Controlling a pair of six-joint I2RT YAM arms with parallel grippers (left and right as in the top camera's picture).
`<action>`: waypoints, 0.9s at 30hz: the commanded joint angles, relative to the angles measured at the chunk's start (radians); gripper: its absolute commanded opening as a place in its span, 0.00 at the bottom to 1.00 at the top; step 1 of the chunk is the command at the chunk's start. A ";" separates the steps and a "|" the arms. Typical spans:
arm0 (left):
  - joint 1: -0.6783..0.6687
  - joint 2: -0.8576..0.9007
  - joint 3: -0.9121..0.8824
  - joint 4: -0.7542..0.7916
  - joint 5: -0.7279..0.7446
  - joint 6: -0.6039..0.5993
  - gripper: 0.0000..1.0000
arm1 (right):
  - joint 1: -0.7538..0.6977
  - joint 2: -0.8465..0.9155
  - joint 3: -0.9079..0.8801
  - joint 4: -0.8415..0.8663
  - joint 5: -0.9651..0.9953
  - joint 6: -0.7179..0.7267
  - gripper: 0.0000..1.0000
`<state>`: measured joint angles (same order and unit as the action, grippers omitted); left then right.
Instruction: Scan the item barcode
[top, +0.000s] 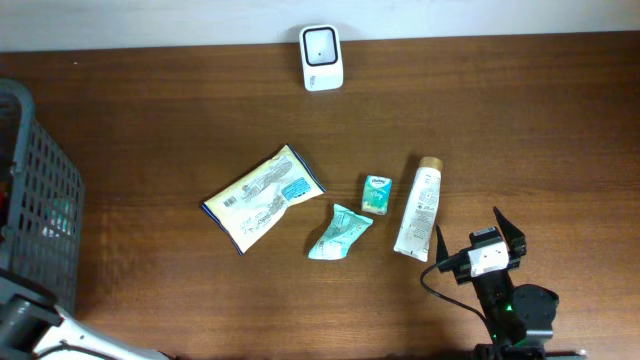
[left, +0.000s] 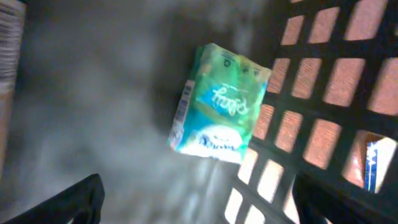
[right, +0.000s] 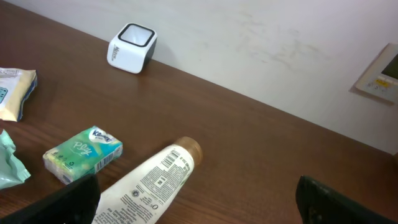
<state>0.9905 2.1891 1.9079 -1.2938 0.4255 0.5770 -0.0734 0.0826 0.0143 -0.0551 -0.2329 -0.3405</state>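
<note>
Right gripper (top: 468, 225), jaws apart, empty, held nearest, well short of scanner (top: 320, 57), lined up on tube (top: 420, 208). Tube laid barcode-up between gripper and scanner: likely next for scanning. Left gripper (left: 205, 205) spread wide, nothing clamped, over tissue pack (left: 219, 106) in basket (top: 48, 185), far left of scanner; pack judged already done.

Perhaps shop checkout: scanner (top: 321, 57), basket (top: 40, 190)

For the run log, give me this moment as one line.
left end effector: open, empty, over tissue pack in basket | right end effector: open, empty, near tube | scanner: untouched
</note>
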 joint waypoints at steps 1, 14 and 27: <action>-0.002 0.085 -0.010 0.005 0.109 0.073 0.85 | -0.006 0.001 -0.009 -0.001 0.008 0.005 0.99; -0.002 0.172 0.000 0.011 0.089 -0.005 0.00 | -0.006 0.001 -0.009 -0.001 0.008 0.005 0.99; -0.044 -0.133 0.800 -0.372 0.023 -0.438 0.00 | -0.006 0.001 -0.009 -0.001 0.008 0.005 0.99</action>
<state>0.9848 2.2181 2.6057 -1.6371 0.4385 0.1978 -0.0734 0.0826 0.0143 -0.0547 -0.2329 -0.3405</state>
